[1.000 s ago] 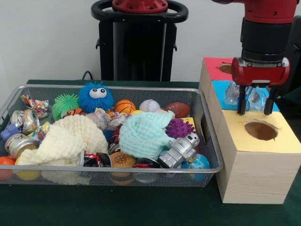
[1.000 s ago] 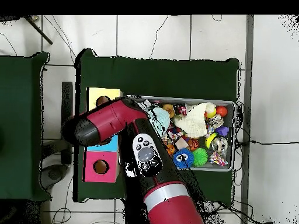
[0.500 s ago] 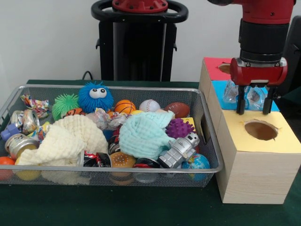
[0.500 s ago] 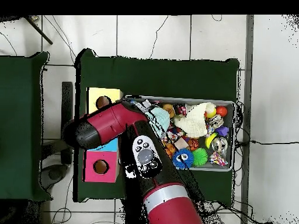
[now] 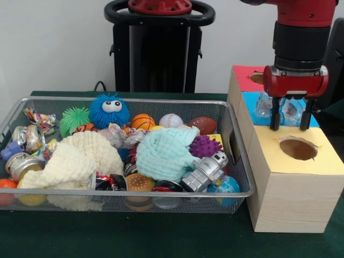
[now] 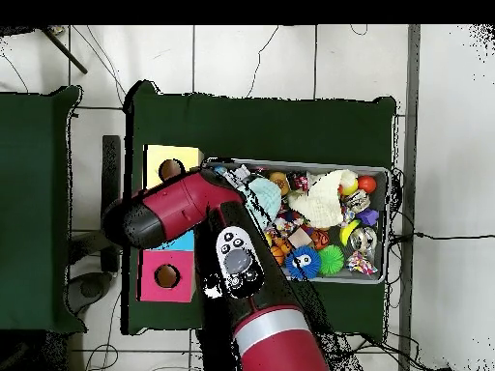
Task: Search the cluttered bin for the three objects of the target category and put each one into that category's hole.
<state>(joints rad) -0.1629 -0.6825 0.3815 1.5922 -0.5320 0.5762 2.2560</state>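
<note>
My gripper (image 5: 291, 126) hangs over the wooden sorting box, above the blue panel (image 5: 250, 103) and just behind the yellow panel's hole (image 5: 298, 149). Its fingers (image 5: 276, 119) stand apart, open, with nothing held between them. A crumpled clear plastic bottle (image 5: 264, 105) lies on the blue panel behind the fingers. The wire bin (image 5: 243, 177) to the left holds crushed cans (image 5: 21, 161), balls, a silver toy robot (image 5: 207, 170) and two cloths. In the overhead view the red arm (image 6: 184, 201) hides the gripper and the blue panel.
The box's red panel (image 5: 244, 75) with its hole lies farthest back. Overhead, the yellow panel (image 6: 172, 159) and the pink panel (image 6: 166, 276) show beside the bin (image 6: 387, 224). A mint cloth (image 5: 164, 153) and a cream cloth (image 5: 75, 158) cover part of the clutter.
The gripper has stayed at the same height over the blue panel. Overhead, the arm's elbow has shifted a little to the left. The bottle and the bin's contents have not moved.
</note>
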